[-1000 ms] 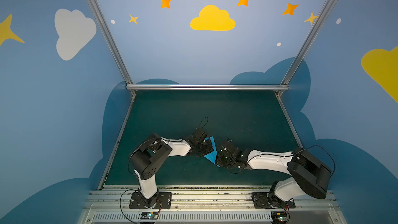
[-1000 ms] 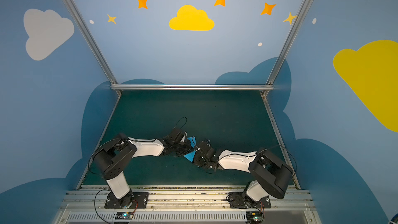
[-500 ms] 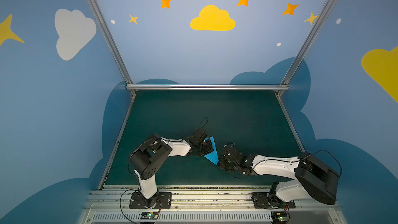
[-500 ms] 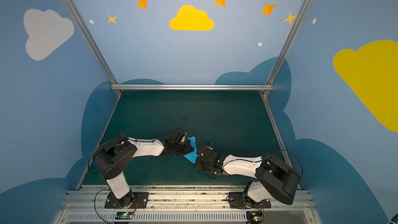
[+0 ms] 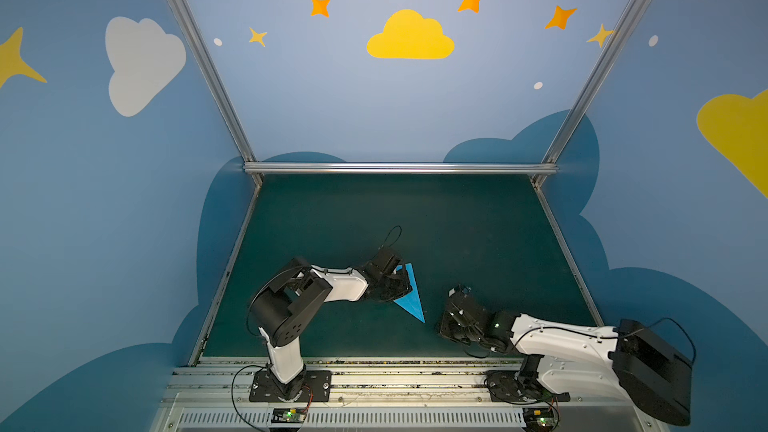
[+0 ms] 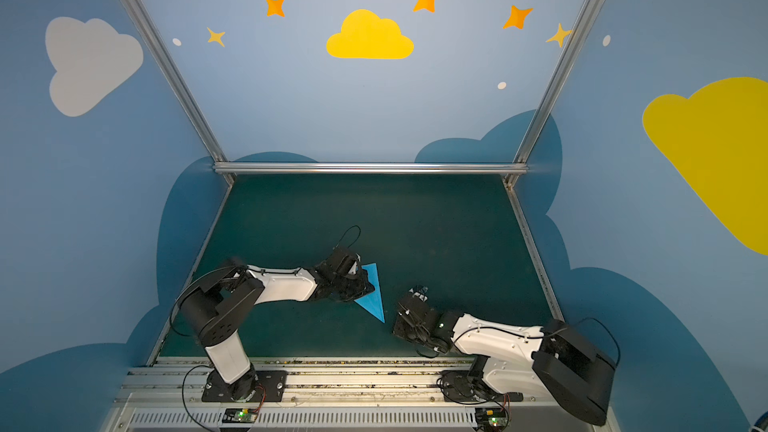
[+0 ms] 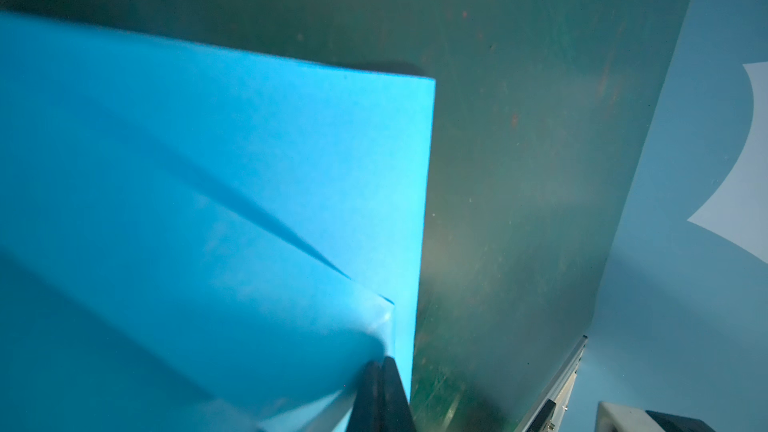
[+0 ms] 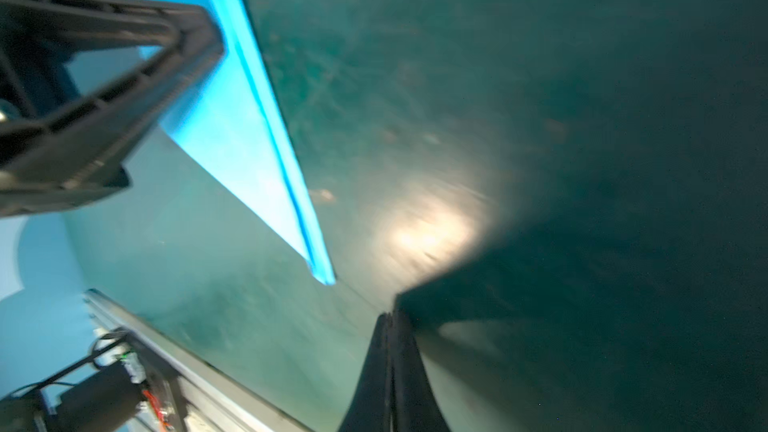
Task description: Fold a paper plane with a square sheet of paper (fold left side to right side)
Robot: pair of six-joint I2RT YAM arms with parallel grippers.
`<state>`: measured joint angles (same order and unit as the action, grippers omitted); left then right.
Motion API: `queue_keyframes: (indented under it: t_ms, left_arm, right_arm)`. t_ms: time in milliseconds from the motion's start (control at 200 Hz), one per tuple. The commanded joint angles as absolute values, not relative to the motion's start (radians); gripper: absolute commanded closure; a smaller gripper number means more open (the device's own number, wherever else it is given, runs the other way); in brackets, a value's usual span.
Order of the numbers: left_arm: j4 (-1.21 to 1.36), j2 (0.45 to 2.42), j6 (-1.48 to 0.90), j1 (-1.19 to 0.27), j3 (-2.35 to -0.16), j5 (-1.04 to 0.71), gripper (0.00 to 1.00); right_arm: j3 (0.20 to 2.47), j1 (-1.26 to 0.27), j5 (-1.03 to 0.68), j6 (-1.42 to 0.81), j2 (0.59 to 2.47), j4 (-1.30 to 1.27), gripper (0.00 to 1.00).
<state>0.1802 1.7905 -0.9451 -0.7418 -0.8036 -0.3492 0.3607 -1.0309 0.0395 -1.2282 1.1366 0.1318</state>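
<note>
In both top views the paper plane (image 5: 410, 296) (image 6: 372, 293) lay flat on the dark green counter (image 5: 457, 222) (image 6: 415, 222), near the front edge and about midway between the arms. It was a slim blue wedge with its sharp nose pointing toward the front rail. The left gripper (image 5: 397, 286) (image 6: 359, 284) sat over the plane's left side and hid part of it. The right gripper (image 5: 451, 324) (image 6: 405, 322) was low over the counter, just beside the nose and apart from the paper.

In the left wrist view, the left gripper (image 7: 380, 369) had its fingers pressed together, with the tips against a folded layer of the paper plane (image 7: 232, 168) near one straight edge. Whether any paper sat between the fingers could not be told. A crease ran slantwise across the blue surface, and bare counter (image 7: 519, 160) lay beyond the edge.

In the right wrist view, the right gripper (image 8: 390, 326) was pressed together and held nothing, with its tips close to the counter (image 8: 498, 76). The nose of the paper plane (image 8: 249, 139) ended just beside them without touching. The left gripper (image 8: 210, 49) rested its tip on the paper further back.
</note>
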Motion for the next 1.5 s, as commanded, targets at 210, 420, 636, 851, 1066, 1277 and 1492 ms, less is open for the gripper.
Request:
queue_keyframes:
  t_ms: [210,420,636,851,1066,1277,1492]
  left_arm:
    - [0.041,1.856,-0.943,-0.746,-0.757,-0.258,0.96]
    - [0.034,1.854,-0.939,-0.746,-0.756,-0.256,0.96]
    - [0.028,1.848,-0.936,-0.746,-0.756,-0.256,0.96]
    - [0.038,1.851,-0.937,-0.746,-0.756,-0.258,0.96]
    - [0.044,1.847,-0.939,-0.743,-0.754,-0.259,0.96]
    - [0.048,1.835,-0.939,-0.736,-0.750,-0.261,0.96]
    - [0.051,1.830,-0.934,-0.730,-0.751,-0.267,0.96]
  right_arm:
    - [0.480,-0.985,0.022,-1.081,1.144,0.217,1.00]
    - [0.602,-0.982,-0.050,-1.027,1.324,0.125,1.00]
    - [0.649,-0.980,-0.055,-1.016,1.441,0.090,1.00]
    - [0.570,-0.985,-0.068,-1.040,1.454,0.060,1.00]
    - [0.434,-1.011,-0.069,-1.094,1.382,0.055,1.00]
    - [0.293,-1.022,-0.047,-1.157,1.225,0.104,1.00]
    - [0.344,-0.991,-0.002,-1.126,1.084,0.219,1.00]
